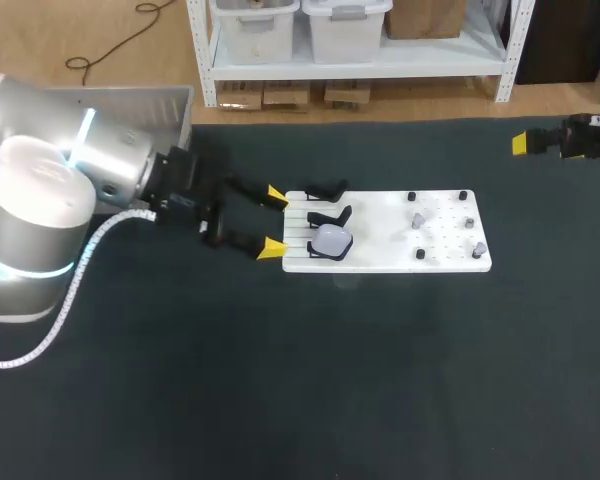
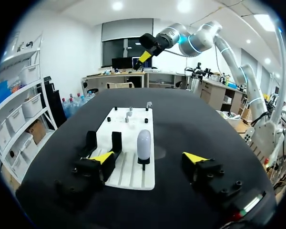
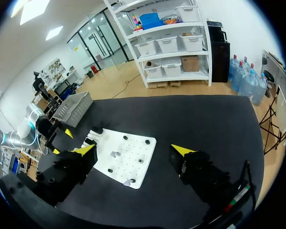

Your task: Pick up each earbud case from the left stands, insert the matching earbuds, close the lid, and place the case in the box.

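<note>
Left wrist view: earbud case (image 2: 143, 144) just ahead of spread left gripper (image 2: 148, 157).

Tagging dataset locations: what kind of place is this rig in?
Probably a robotics lab test bench. A dark table carries a single white fixture board with black stands and one earbud case. Two robot arms attend it, left gripper and right gripper both open.

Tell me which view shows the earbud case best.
The left wrist view: the case stands upright on the board, close ahead and unobstructed. The head view shows it small, from above. In the right wrist view it is hidden behind a gripper finger.
</note>
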Controlling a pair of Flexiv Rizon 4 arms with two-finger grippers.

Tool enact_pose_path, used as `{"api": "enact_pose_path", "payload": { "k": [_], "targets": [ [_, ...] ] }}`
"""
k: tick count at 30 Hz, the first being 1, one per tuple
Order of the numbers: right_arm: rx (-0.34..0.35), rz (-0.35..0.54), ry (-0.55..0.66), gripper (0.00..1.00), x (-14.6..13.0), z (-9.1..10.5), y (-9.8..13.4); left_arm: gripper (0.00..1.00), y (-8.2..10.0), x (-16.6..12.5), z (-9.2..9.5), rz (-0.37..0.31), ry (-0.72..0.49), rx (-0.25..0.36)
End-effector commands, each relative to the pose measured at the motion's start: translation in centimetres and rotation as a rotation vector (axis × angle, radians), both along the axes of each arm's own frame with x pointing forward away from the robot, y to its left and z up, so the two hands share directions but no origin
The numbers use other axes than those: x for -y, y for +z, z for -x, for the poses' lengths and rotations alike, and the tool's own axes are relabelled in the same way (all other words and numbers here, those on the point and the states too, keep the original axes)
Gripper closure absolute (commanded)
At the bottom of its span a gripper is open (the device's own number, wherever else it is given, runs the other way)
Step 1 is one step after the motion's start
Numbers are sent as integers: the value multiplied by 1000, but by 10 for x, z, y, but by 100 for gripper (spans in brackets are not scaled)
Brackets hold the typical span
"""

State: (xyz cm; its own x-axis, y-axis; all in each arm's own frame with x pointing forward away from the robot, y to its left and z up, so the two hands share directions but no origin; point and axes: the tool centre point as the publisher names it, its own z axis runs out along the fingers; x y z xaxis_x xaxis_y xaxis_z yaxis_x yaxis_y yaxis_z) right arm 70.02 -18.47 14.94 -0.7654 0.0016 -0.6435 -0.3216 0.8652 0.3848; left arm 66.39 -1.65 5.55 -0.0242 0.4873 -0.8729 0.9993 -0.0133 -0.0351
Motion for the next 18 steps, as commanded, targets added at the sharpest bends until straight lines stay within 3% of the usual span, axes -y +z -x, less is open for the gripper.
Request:
{"api": "enact_pose_path", "payload": {
  "k": [1, 12, 14, 15, 18],
  "targets": [
    [-1, 1, 1, 0, 0, 0, 0, 28, -7, 10, -6, 14, -1, 3],
    [-1, 1, 1, 0, 0, 0, 0, 35, -23, 24, -1, 5, -49, -2],
    [-1, 1, 1, 0, 0, 0, 0, 45, -27, 26, 0, -1, -44, -5],
    [-1, 1, 1, 0, 0, 0, 0, 46, -28, 26, 0, -2, -43, -6],
    [-1, 1, 1, 0, 0, 0, 0, 38, -31, 29, 0, -4, -39, -11]
  ]
}}
